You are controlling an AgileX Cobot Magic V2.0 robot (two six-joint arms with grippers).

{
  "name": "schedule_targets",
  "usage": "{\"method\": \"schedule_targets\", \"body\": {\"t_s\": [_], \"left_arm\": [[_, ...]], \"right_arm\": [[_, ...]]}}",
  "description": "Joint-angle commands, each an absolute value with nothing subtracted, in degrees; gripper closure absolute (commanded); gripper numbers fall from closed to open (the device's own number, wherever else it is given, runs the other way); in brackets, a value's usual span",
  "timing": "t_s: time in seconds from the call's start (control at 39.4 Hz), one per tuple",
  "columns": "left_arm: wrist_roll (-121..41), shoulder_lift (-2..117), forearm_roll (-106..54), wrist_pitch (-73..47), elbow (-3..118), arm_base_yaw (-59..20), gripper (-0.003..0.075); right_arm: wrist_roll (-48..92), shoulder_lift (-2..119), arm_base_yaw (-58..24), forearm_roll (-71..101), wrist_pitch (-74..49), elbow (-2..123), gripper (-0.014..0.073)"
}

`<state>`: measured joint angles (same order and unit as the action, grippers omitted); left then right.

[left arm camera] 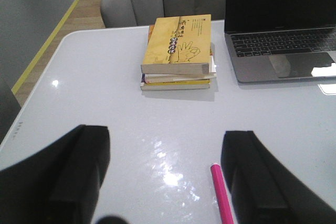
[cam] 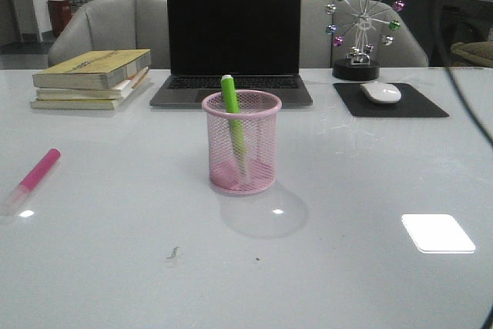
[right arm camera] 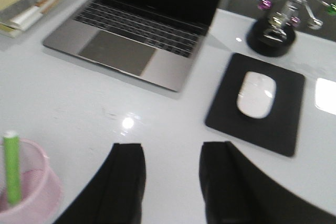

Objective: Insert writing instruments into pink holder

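Observation:
The pink holder [cam: 242, 142] stands upright in the middle of the table, and the green marker [cam: 233, 122] leans inside it, its top above the rim. The right wrist view shows the holder [right arm camera: 31, 192] and green marker [right arm camera: 11, 174] too. The magenta marker [cam: 32, 178] lies flat on the table at the far left. My left gripper [left arm camera: 165, 145] hangs open above the table, the magenta marker [left arm camera: 222, 195] lying just inside one finger. My right gripper [right arm camera: 171, 150] is open and empty beside the holder. Neither gripper shows in the front view.
A stack of books [cam: 92, 78] lies at the back left, an open laptop [cam: 233, 44] behind the holder. A white mouse [cam: 380, 92] on a black pad [cam: 389, 101] and a ferris-wheel ornament [cam: 362, 28] sit at the back right. Grey chairs stand beyond the table.

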<state>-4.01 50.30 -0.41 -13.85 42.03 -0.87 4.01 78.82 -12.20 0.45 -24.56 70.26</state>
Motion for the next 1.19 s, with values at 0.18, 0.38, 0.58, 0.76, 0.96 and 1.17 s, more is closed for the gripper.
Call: {"method": "schedule_targets", "body": {"t_s": [0.18,0.38,0.58,0.76,0.96,1.17], "left_arm": [[-3.48,49.99,-0.42,-4.60,44.02,-0.88,0.0213],[-3.48,49.99,-0.42,-4.71,44.02,-0.88,0.0213],[-3.48,49.99,-0.42,-5.28,44.02,-0.88,0.0213],[-3.48,49.99,-0.42,-5.92,44.02,-0.88,0.0213],[-3.48,52.03,-0.42,-6.56,45.47,-1.76,0.0213],[-3.48,60.15,-0.42,-16.32,52.90,-6.86,0.0221]], "right_arm": [[4.48,69.92,-2.17,-1.40,-32.50,69.61,0.0211],[4.48,63.26,-1.11,-2.43,-29.63,57.93,0.0211],[4.42,55.50,-0.60,-2.70,-26.17,45.80,0.0211],[4.10,51.21,1.60,-2.70,-26.44,42.41,0.0211],[4.10,49.92,1.82,-2.70,-27.12,42.41,0.0211],[4.10,50.08,1.82,-2.70,-28.10,42.41,0.0211]]}}
